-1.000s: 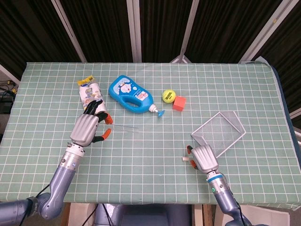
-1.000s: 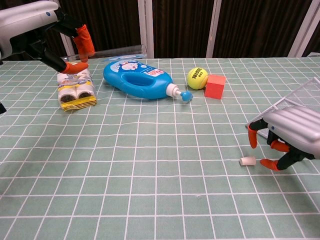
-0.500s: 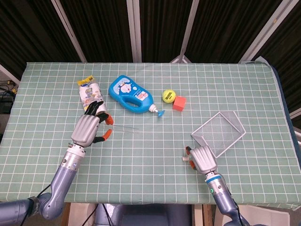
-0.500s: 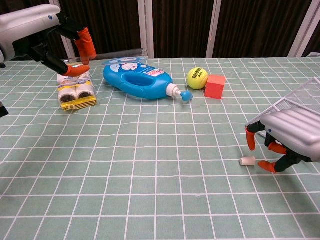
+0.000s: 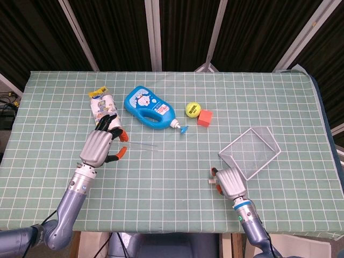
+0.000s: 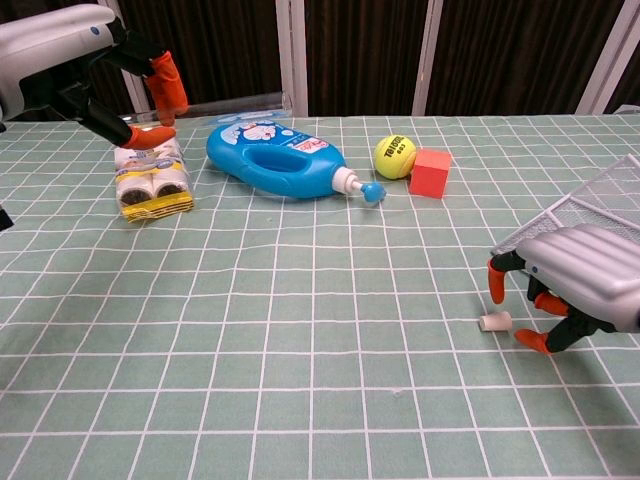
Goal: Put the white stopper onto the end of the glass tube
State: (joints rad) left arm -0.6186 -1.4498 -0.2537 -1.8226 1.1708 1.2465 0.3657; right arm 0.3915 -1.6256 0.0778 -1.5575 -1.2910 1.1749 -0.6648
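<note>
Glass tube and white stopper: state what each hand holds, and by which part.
The left hand holds the glass tube by its left end. The right hand holds nothing; the white stopper lies on the table beside its fingertips.

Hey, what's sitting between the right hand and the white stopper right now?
Nothing: in the chest view only bare cloth separates the right hand from the white stopper.

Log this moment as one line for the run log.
left hand: holds glass tube raised | right hand: open over white stopper | stopper: on table, not gripped | step: capping not yet done
</note>
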